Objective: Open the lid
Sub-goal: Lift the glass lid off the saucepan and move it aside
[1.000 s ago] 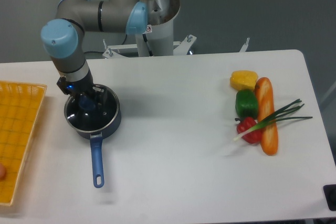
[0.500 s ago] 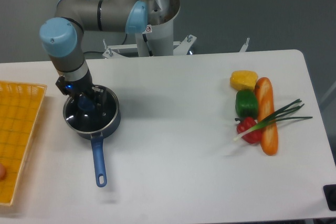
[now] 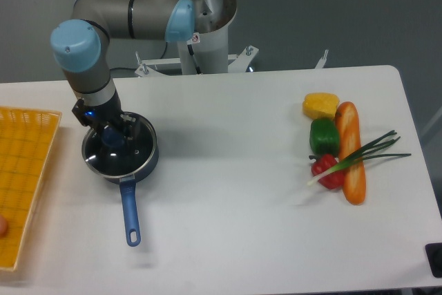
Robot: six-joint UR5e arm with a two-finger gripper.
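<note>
Claw (image 3: 112,136) grips lid (image 3: 119,152) knob atop saucepan (image 3: 128,170), w/ basket (image 3: 24,164) near left, bare table (image 3: 228,191) right.

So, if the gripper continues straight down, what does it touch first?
Probably the blue knob of the round glass lid on the dark blue saucepan; the gripper seems already around it, though contact is unclear.

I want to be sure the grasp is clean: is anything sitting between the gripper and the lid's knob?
Nothing visible. The gripper is right at the blue knob of the lid, which sits on the saucepan. Its fingers hide the actual contact.
</note>
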